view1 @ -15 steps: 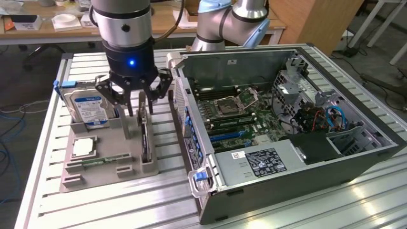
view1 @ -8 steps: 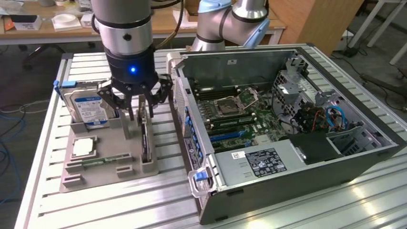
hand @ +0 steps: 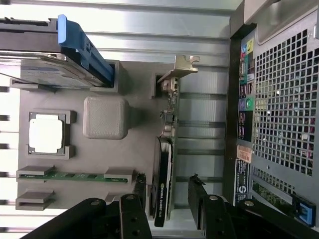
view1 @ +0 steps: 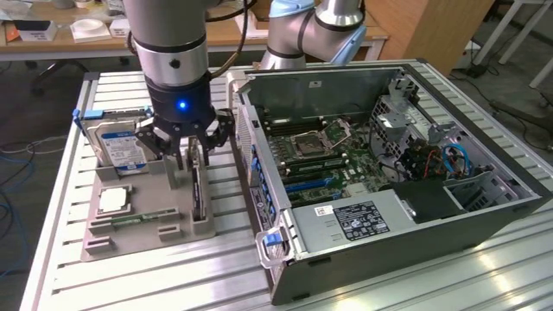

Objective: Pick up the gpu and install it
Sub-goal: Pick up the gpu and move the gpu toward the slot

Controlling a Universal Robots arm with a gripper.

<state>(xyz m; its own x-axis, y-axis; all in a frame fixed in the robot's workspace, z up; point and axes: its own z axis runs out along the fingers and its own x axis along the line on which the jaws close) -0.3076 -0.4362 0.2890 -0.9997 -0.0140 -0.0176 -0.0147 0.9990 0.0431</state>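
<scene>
The gpu [view1: 197,192] stands on edge in a slot of the grey holder tray [view1: 154,194], on the side nearest the computer case. From the wrist view it is edge-on: green card, black cooler [hand: 163,186] and silver end bracket [hand: 183,65]. My gripper [view1: 191,162] hangs right over the card's cooler end. It is open, with one dark finger [hand: 141,196] on each side of the card and a visible gap on the case side. The gripper [hand: 168,201] is not clamping the card.
The open computer case [view1: 484,194] lies on the exterior view's right, its motherboard [view1: 328,159] exposed. The tray also holds a hard drive [view1: 121,146] with blue label, a processor [view1: 112,199] and a memory stick [view1: 134,220]. A second arm's base [view1: 302,32] stands behind.
</scene>
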